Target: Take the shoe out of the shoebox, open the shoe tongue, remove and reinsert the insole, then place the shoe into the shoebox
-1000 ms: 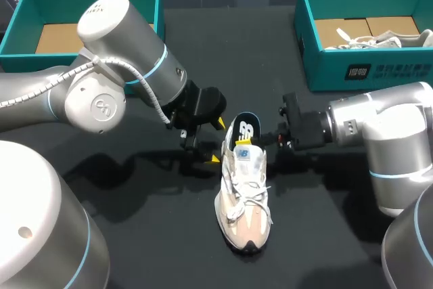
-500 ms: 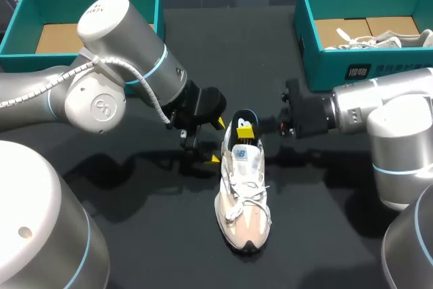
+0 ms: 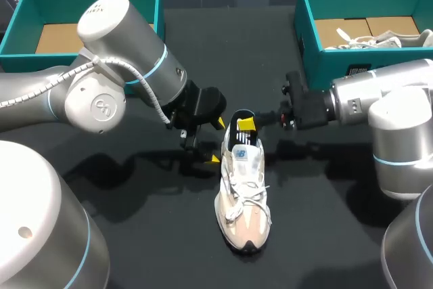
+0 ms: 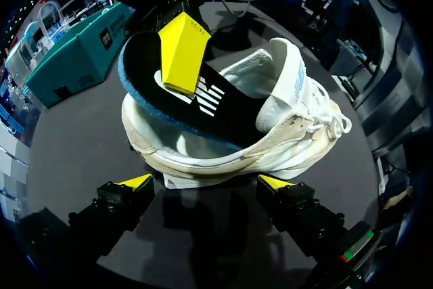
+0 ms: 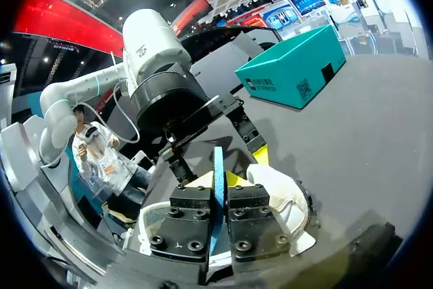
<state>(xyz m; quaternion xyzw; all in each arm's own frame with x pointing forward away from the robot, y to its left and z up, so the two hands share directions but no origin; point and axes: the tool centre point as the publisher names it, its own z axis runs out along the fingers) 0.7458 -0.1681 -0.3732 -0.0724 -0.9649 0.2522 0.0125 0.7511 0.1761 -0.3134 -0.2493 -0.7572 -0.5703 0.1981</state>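
A white and beige sneaker (image 3: 242, 197) lies on the black table, toe toward the near edge. Its black insole (image 3: 241, 137) with a blue rim stands up out of the heel opening. My right gripper (image 3: 247, 124) is shut on the insole's raised end; in the right wrist view the fingers (image 5: 218, 182) clamp the blue rim (image 5: 218, 157). My left gripper (image 3: 218, 141) stands open at the heel. In the left wrist view its yellow tips (image 4: 205, 182) flank the sneaker's (image 4: 277, 133) heel without touching, and the insole (image 4: 216, 103) carries the right arm's yellow finger (image 4: 181, 52).
A teal shoebox (image 3: 27, 5) with a bare cardboard floor stands at the back left. A second teal shoebox (image 3: 365, 69) at the back right holds another white shoe (image 3: 379, 40). Both arms crowd the table's middle behind the sneaker.
My right gripper has shifted toward the far side and now grips higher on the insole, whose white logo still faces up. The left arm has not moved.
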